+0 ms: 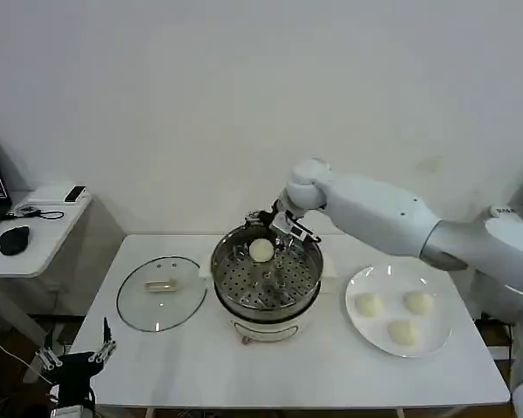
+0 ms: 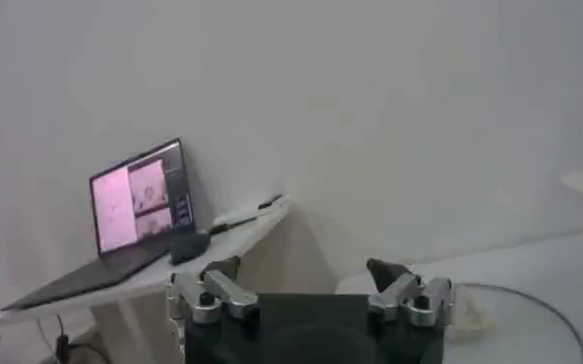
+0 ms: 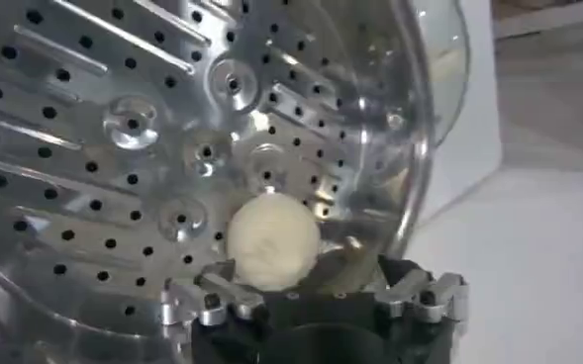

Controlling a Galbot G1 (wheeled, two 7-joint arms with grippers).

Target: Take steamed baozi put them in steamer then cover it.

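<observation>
- Nearest the robot, the left gripper (image 1: 74, 357) hangs idle off the table's front-left corner, jaws spread wide with nothing between them; a laptop (image 2: 138, 213) sits on a side desk beyond it.
- On the white table (image 1: 270, 366), three round, smooth, cream-white steamed baozi (image 1: 404, 331) wait on the flat white plate (image 1: 366, 335) near the right edge, close together but apart from one another.
- Towards the left edge lies the round clear glass cover (image 1: 161, 293) with its metal rim, cream-white bar handle facing up, flat on the tabletop just beside the pot.
- Centre table: the shiny stainless-steel steamer (image 1: 267, 280) on its white base, perforated tray exposed, lid off.
- At the far rim of the tray sits the fourth cream-white baozi (image 3: 271, 242), soft and matt against the glossy holed metal.
- The right gripper (image 1: 281, 228) reaches over that far rim; its fingers (image 3: 212, 302) stand apart on either side of the bun, which lies straight ahead between them, so I'd call the jaws open, bun seemingly resting on the tray.
- My read: one bun in, three left. The right arm is the nearer one to the plate, and the buns being round, any approach angle should serve.
- The dough looks squashy, so a gentle squeeze seems wise.
</observation>
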